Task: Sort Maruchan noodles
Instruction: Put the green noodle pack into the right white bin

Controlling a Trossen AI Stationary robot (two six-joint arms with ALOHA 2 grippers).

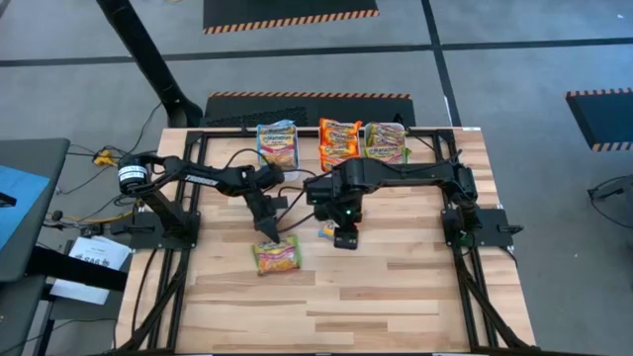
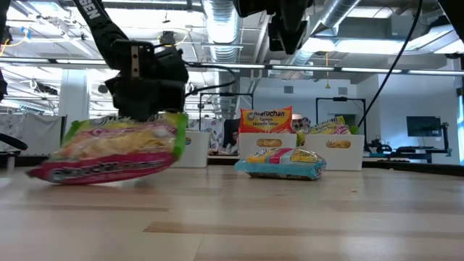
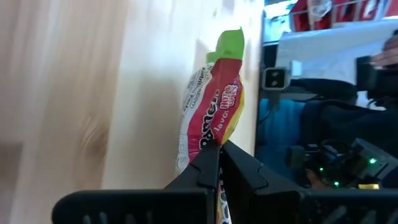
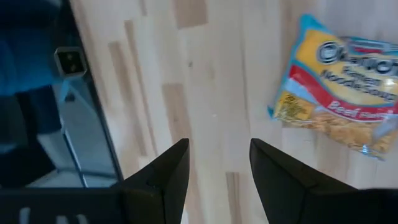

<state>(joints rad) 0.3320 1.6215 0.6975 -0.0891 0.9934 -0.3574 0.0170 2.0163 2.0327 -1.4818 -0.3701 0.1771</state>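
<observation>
A green-edged, pink-banded noodle packet [image 1: 277, 255] [image 2: 109, 148] hangs from my left gripper [image 1: 267, 229] [image 3: 219, 163], which is shut on it near the table's middle. A blue-edged beef packet [image 2: 281, 163] [image 4: 339, 93] lies flat on the table. My right gripper [image 1: 344, 237] [image 4: 217, 162] hovers open above the table just beside it, touching nothing. Three white bins at the far edge hold blue-edged packets [image 1: 278, 143], orange packets [image 1: 339, 141] and green-edged packets [image 1: 386, 141]. My left gripper pinches the green-edged packet by one long edge [image 3: 208, 140] between its two shut fingers, coming from above and slanting toward the near side. The packet hangs tilted below the fingers, low over the table; whether its lower end [image 2: 43, 174] touches the wood I cannot tell.
The black frame rails [image 1: 193, 188] run along both sides of the table. The white bins [image 2: 337, 151] stand in a row at the far edge. Bare wood [image 1: 376, 297] stretches over the near half of the table.
</observation>
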